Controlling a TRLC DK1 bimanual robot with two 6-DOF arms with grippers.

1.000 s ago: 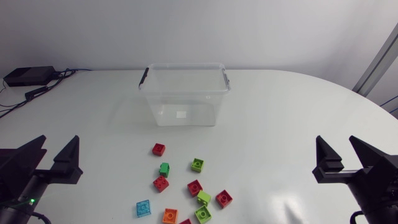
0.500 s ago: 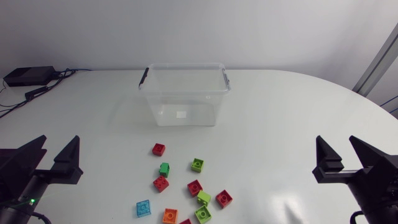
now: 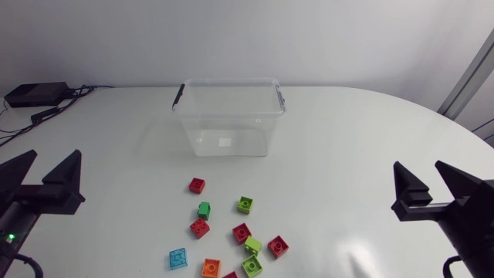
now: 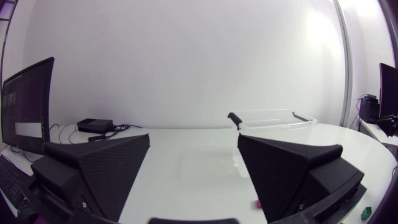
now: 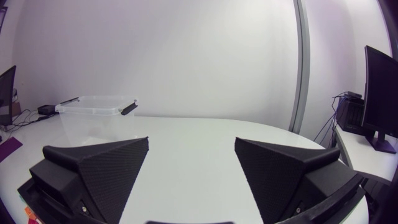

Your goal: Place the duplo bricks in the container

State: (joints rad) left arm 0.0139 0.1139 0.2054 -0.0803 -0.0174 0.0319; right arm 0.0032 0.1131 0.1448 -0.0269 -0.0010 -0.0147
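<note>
Bright, even light leaves only faint, soft shadows beside the duplo bricks.

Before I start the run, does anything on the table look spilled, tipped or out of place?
Nothing stands out: the container stands upright and empty, and the duplo bricks lie loose on the table in front of it.

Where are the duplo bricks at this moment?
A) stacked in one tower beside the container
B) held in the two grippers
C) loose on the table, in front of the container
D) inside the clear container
C: the duplo bricks lie scattered singly on the table, apart from the container, which has no brick in it.
</note>
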